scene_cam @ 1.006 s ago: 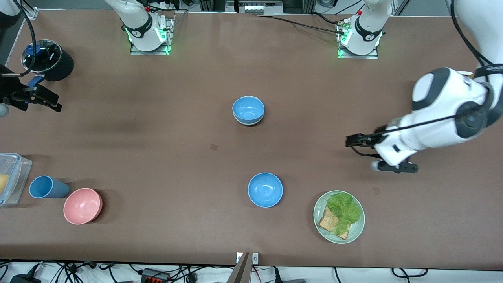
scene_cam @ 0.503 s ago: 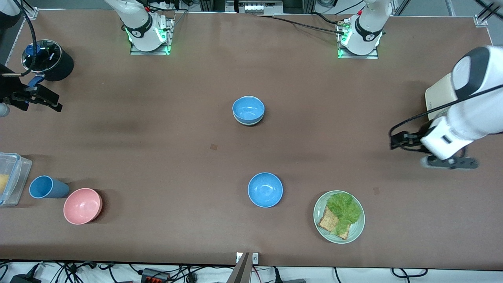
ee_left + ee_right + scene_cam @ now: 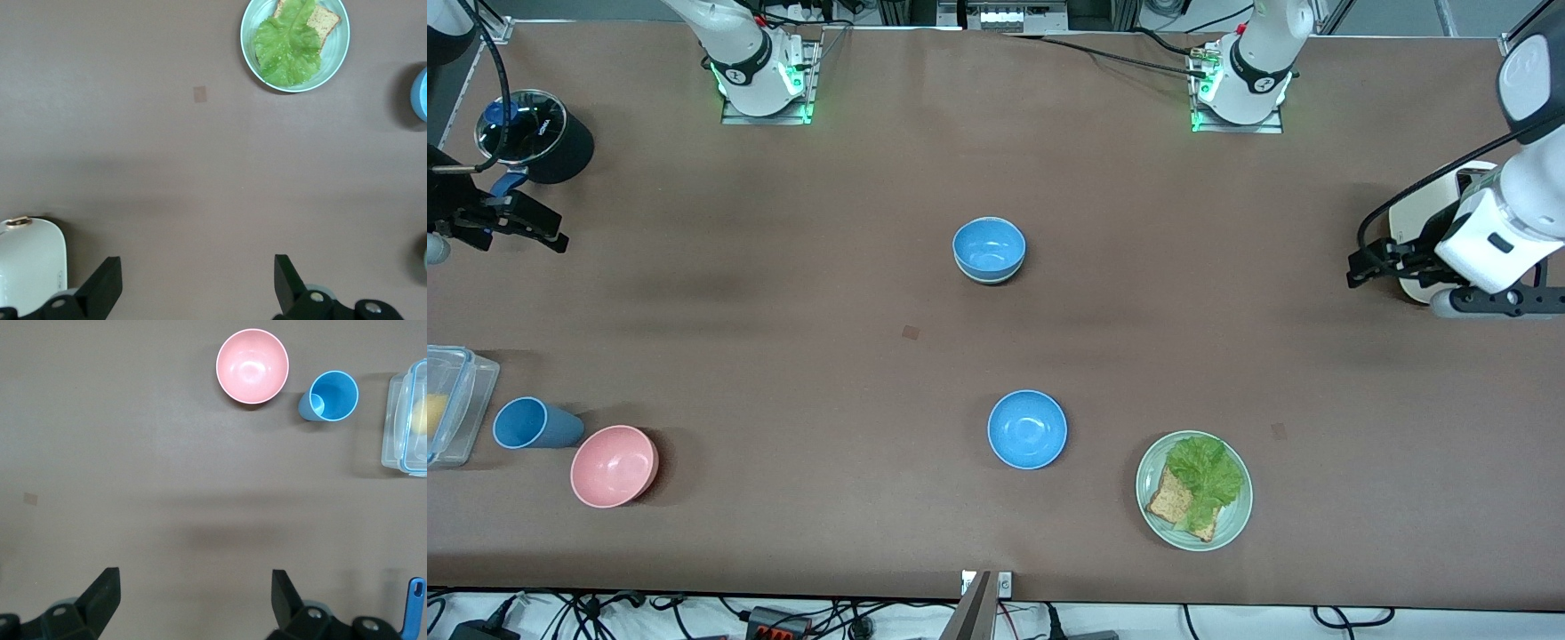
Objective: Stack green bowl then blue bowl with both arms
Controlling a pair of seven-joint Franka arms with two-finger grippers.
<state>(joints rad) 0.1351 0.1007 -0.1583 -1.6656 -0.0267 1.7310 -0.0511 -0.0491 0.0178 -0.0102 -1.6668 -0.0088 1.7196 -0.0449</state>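
Pulled back toward three o'clock, the black two-finger left gripper [image 3: 1356, 267] hangs released over the tabletop. A glossy sky-blue bowl [image 3: 989, 247] sits nested in the pale mint-green bowl [image 3: 991, 276] at centre. At nine o'clock the right gripper [image 3: 556, 238] waits, released.

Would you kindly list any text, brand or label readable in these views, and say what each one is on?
No text can be read with confidence.
Black pot's glass lid: white lettering, too small to read.
White board under the left gripper: small edge print, illegible.
Arm bases: round logo marks, no words.
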